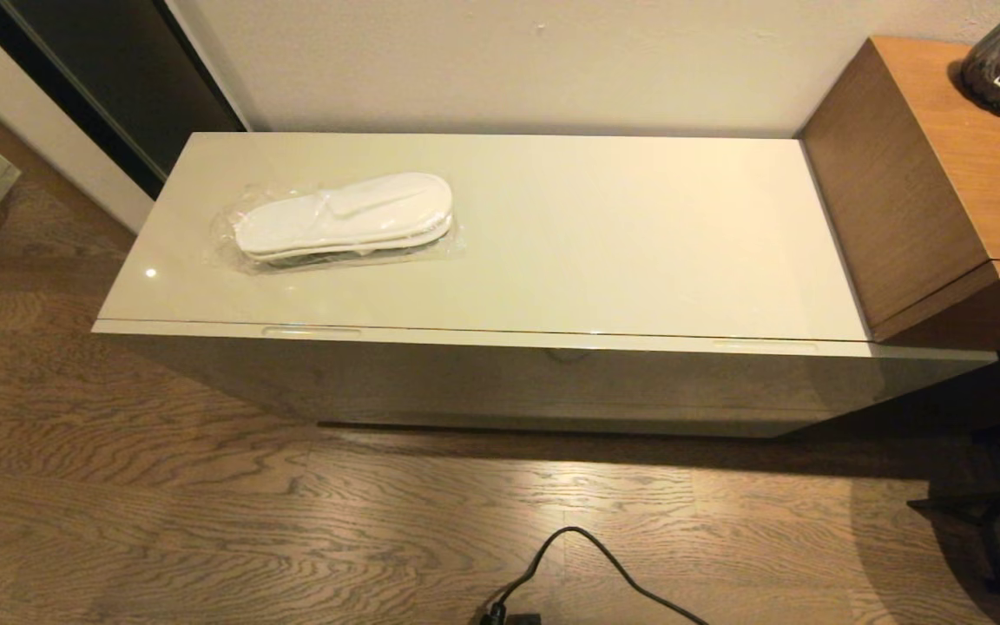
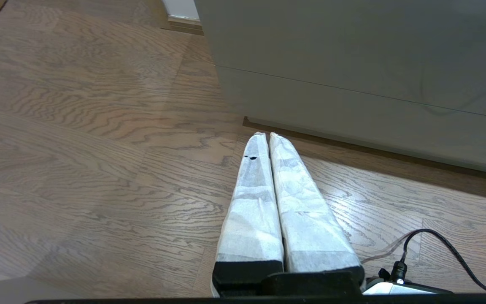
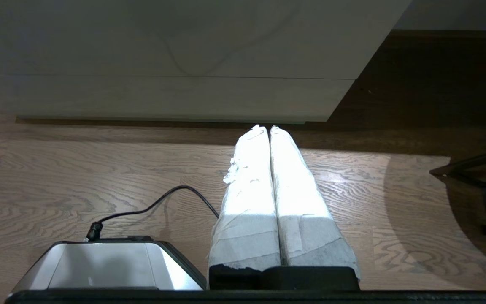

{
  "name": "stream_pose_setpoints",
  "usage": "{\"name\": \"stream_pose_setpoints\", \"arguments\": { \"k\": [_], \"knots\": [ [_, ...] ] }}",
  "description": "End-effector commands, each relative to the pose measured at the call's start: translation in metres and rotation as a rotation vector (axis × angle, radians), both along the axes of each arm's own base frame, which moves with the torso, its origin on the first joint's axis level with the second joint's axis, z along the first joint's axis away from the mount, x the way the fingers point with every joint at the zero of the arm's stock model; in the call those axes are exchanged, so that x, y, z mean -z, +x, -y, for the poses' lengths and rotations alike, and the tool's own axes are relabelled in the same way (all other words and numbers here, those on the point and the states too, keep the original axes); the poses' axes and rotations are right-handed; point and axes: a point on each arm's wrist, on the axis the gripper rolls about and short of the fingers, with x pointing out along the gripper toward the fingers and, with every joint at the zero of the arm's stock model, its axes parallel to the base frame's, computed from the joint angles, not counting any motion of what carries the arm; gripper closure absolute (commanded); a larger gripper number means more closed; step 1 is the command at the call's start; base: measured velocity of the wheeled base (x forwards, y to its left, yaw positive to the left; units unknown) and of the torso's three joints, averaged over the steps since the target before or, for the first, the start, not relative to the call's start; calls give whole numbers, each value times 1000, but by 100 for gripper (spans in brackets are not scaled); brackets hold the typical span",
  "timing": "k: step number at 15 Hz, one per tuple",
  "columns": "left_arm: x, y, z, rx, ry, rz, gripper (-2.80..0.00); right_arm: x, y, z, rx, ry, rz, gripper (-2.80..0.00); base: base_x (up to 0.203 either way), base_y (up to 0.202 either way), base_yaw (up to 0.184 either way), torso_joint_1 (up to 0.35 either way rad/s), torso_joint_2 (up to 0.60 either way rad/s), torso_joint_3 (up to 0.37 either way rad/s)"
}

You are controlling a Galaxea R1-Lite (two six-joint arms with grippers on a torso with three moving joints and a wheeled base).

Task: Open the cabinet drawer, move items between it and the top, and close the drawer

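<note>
Cabinet drawer (image 1: 543, 382) shut below the top (image 1: 604, 252); likely heavy, glossy, best hooked at handle slot (image 1: 311, 331). Wrapped slippers (image 1: 344, 217) on top: light, soft, slippery. Left gripper (image 2: 264, 134) and right gripper (image 3: 265, 126) closed, empty, low before drawer.

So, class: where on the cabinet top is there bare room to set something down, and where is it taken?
The cabinet top is bare from the wrapped slippers across to the wooden desk, with narrower strips along the wall and front edge. Only the left part, holding the slippers, is taken.
</note>
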Motion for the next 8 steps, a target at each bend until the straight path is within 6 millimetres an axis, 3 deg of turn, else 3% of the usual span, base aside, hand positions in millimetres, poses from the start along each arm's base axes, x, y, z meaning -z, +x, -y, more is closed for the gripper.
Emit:
{"name": "stream_pose_setpoints", "arguments": {
  "k": [1, 8],
  "knots": [
    [1, -3, 1, -1, 7, 39, 0, 0, 0, 0, 0, 0, 0, 0, 0, 0, 0, 0, 0, 0],
    [1, -3, 1, -1, 7, 39, 0, 0, 0, 0, 0, 0, 0, 0, 0, 0, 0, 0, 0, 0]
  ]
}}
